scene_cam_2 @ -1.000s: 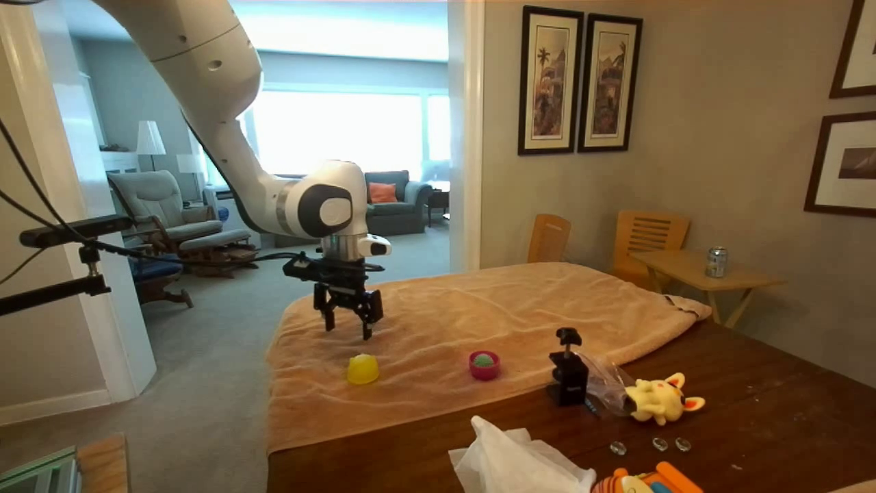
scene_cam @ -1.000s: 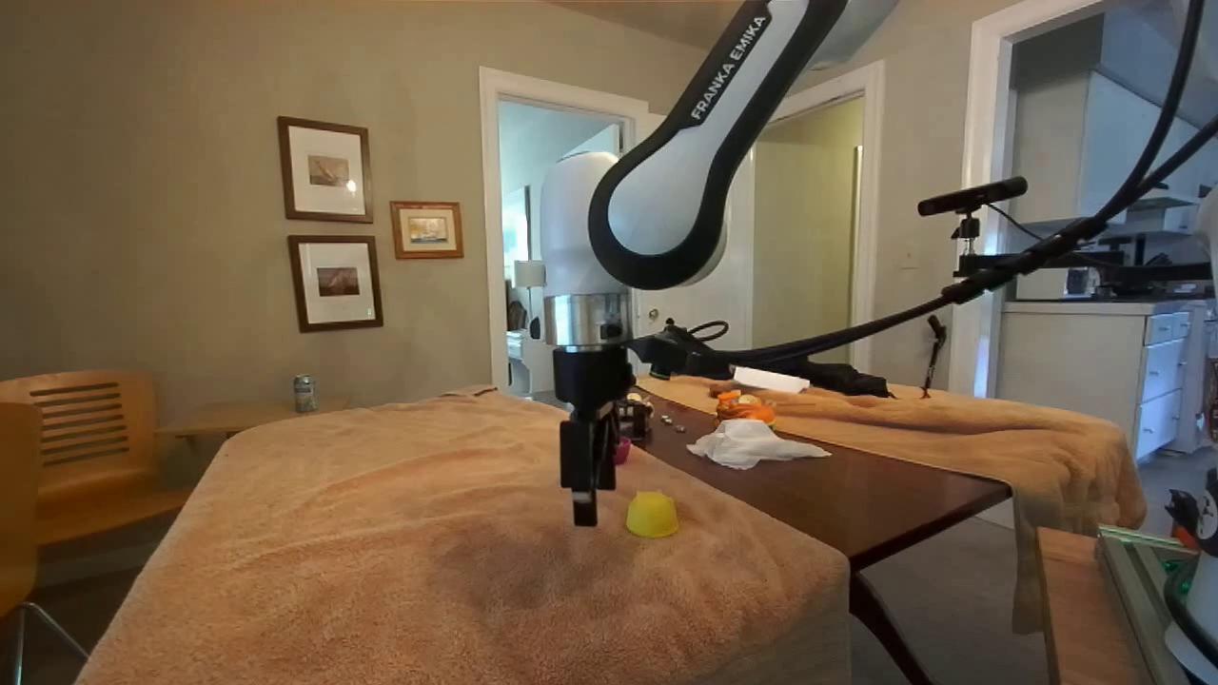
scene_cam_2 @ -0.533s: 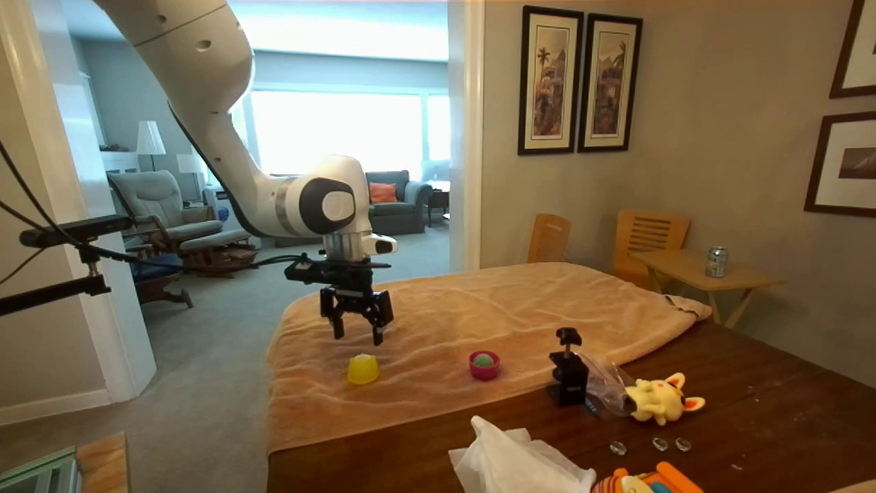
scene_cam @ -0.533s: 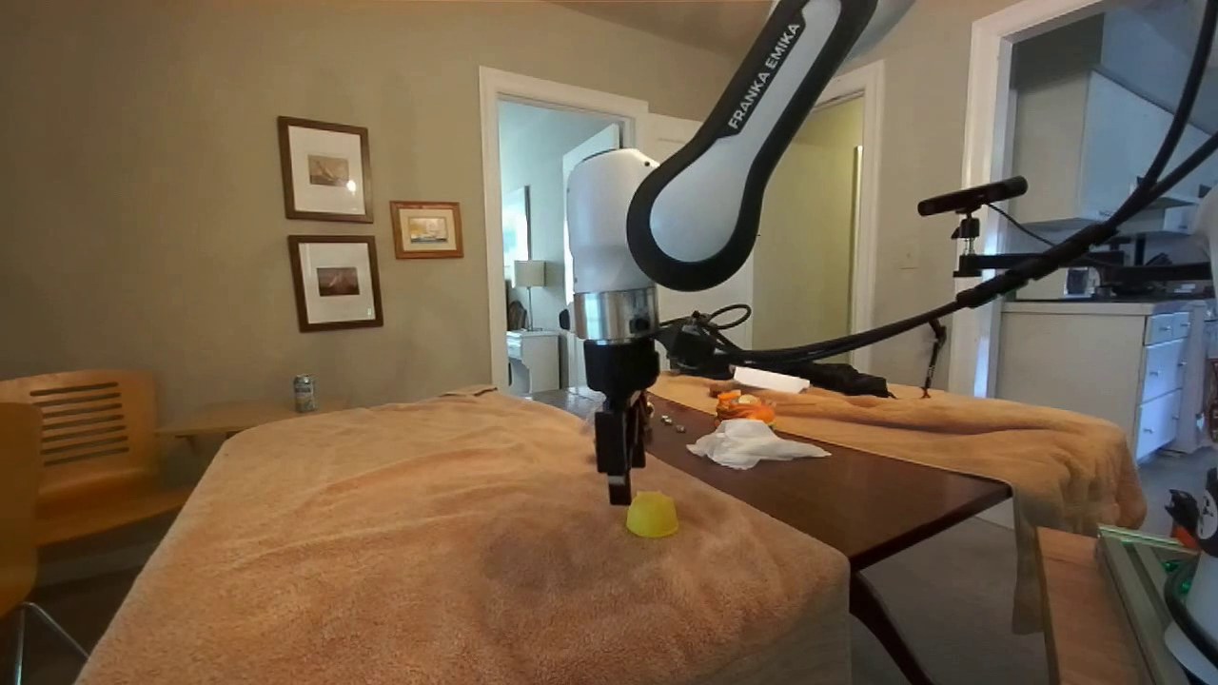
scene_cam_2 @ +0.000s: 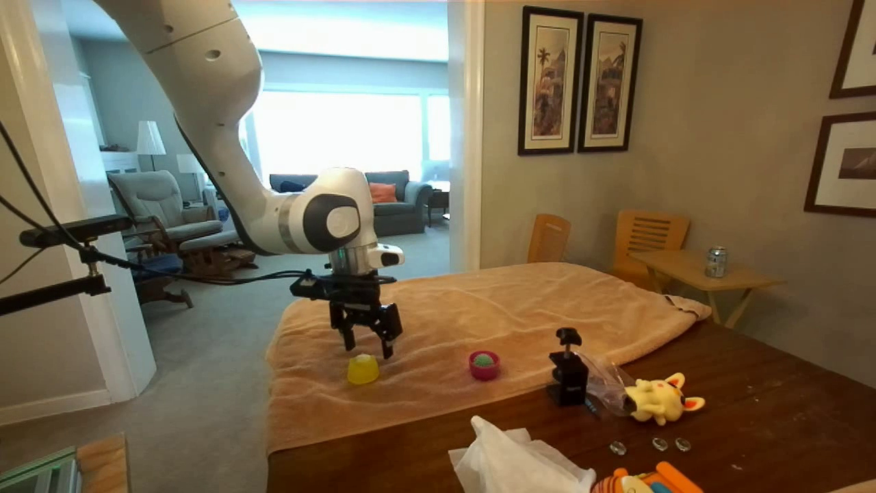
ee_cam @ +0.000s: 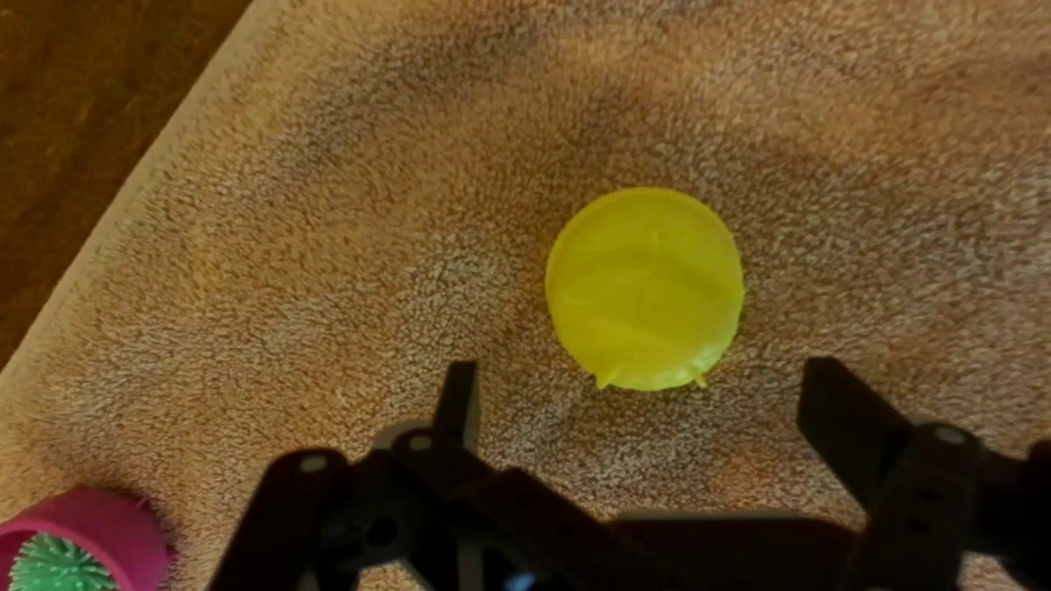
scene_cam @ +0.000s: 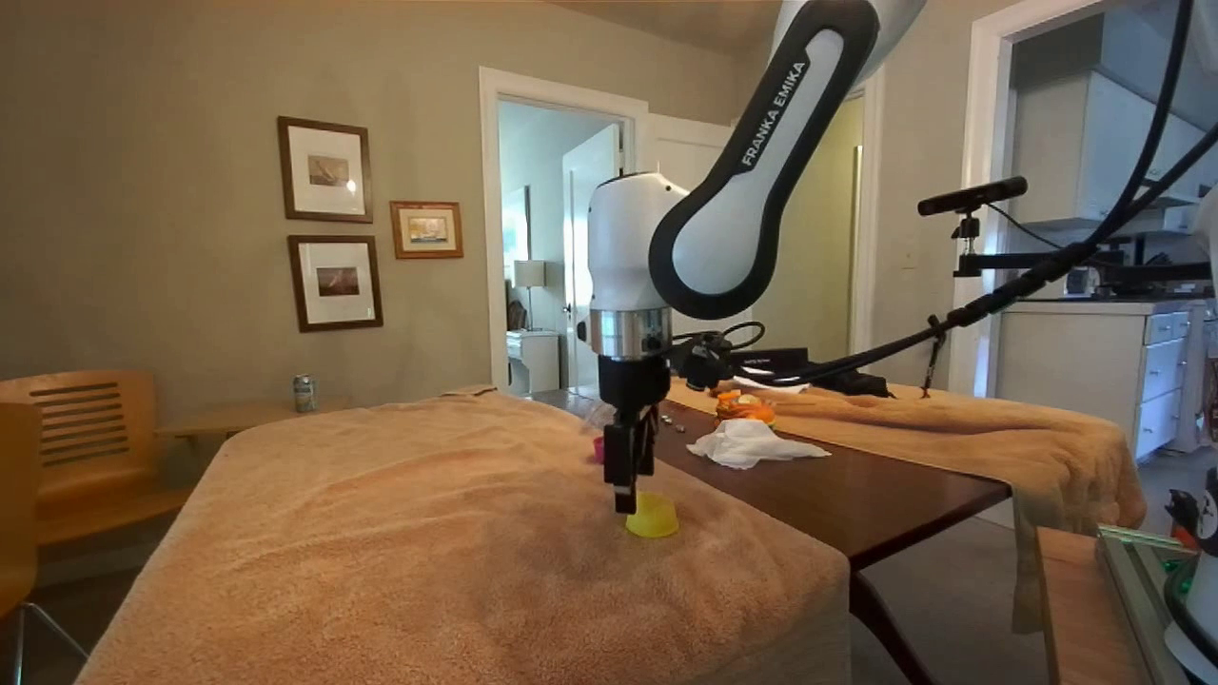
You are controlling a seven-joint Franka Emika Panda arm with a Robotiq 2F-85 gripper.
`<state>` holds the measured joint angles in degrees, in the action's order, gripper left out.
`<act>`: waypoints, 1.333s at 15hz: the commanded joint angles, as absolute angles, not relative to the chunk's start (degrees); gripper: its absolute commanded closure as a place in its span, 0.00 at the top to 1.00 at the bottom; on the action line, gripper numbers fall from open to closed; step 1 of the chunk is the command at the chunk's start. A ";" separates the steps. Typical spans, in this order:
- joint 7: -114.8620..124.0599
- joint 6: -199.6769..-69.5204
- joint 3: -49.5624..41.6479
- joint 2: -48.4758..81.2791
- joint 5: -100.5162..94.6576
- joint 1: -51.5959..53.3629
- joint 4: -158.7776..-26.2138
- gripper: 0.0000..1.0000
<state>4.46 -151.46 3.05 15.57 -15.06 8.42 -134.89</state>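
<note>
My gripper [scene_cam_2: 369,350] points straight down, open and empty, a little above the tan towel [scene_cam_2: 493,308]. A yellow cup [scene_cam_2: 363,372] sits upside down on the towel, close by the gripper; it shows in both exterior views [scene_cam: 657,519]. In the wrist view the round yellow cup [ee_cam: 644,287] lies just ahead of the wide-open gripper [ee_cam: 641,368], roughly centred between the fingertips and not touched. A pink cup [scene_cam_2: 484,374] with a spiky green ball [scene_cam_2: 483,359] in it stands apart on the towel. It shows at the lower left of the wrist view [ee_cam: 123,538].
On the dark wooden table [scene_cam_2: 773,438] are a black clamp [scene_cam_2: 569,380], a yellow plush toy [scene_cam_2: 658,399], a white tissue [scene_cam_2: 513,455], an orange toy [scene_cam_2: 647,481] and several clear glass pieces [scene_cam_2: 660,444]. A camera on a stand [scene_cam: 971,197] is near the arm.
The gripper has moved toward the yellow cup, to the right in both exterior views, and has come lower in the last half second. It stays open. The cups have not moved.
</note>
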 commanded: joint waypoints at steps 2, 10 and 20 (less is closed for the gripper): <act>5.12 -151.05 3.61 16.88 -12.00 8.52 -134.62 1.00; 5.03 -150.07 3.29 18.08 -11.47 8.64 -134.27 0.50; 1.89 -153.14 3.28 9.45 -6.75 4.37 -140.37 0.35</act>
